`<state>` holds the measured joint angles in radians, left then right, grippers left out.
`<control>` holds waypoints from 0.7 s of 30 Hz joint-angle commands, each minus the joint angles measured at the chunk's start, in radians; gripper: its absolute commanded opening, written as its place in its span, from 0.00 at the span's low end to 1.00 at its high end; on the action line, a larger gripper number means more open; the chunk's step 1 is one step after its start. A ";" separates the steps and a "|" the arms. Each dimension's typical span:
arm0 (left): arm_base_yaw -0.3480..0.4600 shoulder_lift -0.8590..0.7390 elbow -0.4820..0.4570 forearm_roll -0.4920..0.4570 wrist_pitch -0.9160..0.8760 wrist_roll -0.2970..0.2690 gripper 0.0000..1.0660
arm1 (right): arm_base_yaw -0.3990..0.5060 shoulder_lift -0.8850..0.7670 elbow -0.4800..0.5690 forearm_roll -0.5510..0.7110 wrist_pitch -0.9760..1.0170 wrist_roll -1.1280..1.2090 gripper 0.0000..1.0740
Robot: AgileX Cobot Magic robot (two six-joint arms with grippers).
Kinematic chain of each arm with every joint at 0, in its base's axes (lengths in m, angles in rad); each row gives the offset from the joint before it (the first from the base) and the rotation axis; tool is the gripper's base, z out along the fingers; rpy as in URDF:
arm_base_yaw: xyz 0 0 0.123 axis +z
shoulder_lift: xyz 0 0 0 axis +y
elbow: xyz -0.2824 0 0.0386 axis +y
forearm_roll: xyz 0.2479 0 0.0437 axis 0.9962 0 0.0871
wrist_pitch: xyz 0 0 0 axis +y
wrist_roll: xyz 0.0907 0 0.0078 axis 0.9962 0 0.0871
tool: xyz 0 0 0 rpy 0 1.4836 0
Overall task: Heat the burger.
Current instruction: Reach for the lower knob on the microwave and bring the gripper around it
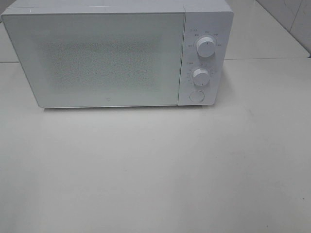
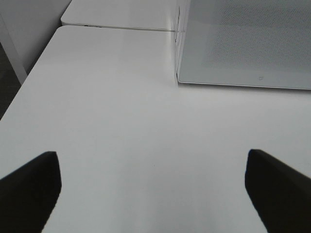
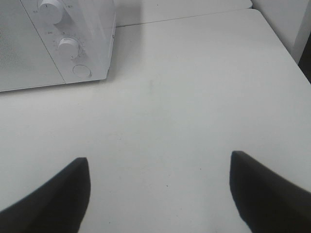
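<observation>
The burger is out of view in every frame. A white microwave (image 1: 116,53) stands at the back of the table with its door (image 1: 97,58) shut. It has two round knobs (image 1: 206,47) and a round button (image 1: 196,95) on its right panel. My left gripper (image 2: 153,187) hangs open over bare table near the microwave's front left corner (image 2: 178,80), nothing between its fingers. My right gripper (image 3: 160,189) is open too, over bare table to the right of the microwave's button (image 3: 81,71). Neither arm shows in the high view.
The white table (image 1: 155,170) stretches in front of the microwave. A seam (image 2: 116,27) joins a second tabletop behind it. The table's left edge (image 2: 29,77) and right edge (image 3: 282,39) drop off to a darker floor. A tiled wall (image 1: 291,19) is at the back right.
</observation>
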<state>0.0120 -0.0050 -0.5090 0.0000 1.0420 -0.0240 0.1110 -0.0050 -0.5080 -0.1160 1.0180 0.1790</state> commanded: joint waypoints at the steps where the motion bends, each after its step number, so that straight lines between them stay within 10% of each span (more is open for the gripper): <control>1: 0.002 -0.027 0.003 0.000 -0.004 0.000 0.92 | -0.008 -0.025 0.001 0.001 -0.012 -0.014 0.69; 21: 0.002 -0.021 0.003 0.006 -0.004 0.000 0.92 | -0.008 0.166 -0.011 0.001 -0.237 0.024 0.69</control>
<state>0.0120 -0.0050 -0.5090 0.0000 1.0420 -0.0240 0.1110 0.1430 -0.5260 -0.1120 0.8290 0.1900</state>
